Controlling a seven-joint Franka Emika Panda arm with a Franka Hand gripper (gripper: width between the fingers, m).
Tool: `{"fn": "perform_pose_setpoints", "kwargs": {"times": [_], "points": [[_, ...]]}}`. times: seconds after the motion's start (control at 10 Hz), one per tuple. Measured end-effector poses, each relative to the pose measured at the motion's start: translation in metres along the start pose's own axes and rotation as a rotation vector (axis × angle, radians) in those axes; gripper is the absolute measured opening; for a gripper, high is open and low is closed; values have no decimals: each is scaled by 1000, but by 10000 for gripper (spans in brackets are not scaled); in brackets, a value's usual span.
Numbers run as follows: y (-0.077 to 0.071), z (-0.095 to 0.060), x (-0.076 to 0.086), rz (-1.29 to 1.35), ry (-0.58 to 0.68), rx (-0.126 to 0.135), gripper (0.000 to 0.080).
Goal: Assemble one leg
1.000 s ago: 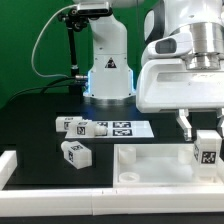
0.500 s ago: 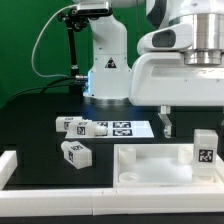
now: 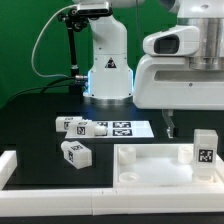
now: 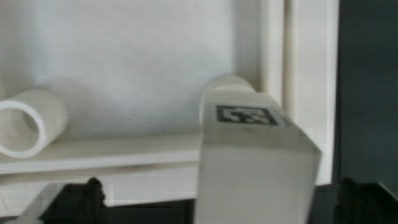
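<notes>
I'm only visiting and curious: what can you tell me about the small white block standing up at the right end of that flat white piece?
The leg is a small white rectangular block, matte and plastic-looking, with a black-and-white square tag on the side facing the exterior camera. It stands upright at the exterior view's right end of the flat white panel and rests on it; whether its foot sits in a socket cannot be told. The open gripper hangs above it without touching it, a finger on either side.

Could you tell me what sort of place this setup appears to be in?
Most likely a robotics lab bench: a robot arm, a tagged white leg and a marker board on a black table before a green backdrop.
</notes>
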State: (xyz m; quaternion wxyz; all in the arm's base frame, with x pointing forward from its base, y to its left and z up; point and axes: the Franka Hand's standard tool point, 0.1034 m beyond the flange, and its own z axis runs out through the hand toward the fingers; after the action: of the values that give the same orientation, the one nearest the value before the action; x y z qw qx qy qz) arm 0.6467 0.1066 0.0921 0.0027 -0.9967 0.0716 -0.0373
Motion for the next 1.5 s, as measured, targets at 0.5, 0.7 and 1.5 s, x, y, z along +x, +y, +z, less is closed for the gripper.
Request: {"fn": "perform_pose_setpoints", "kwargs": {"times": [0.5, 0.7, 1.5], "points": [[1, 1, -1, 26, 2, -1, 305], [0, 1, -1, 170, 2, -1, 283], [7, 4, -3, 1124, -40, 37, 284]]}}
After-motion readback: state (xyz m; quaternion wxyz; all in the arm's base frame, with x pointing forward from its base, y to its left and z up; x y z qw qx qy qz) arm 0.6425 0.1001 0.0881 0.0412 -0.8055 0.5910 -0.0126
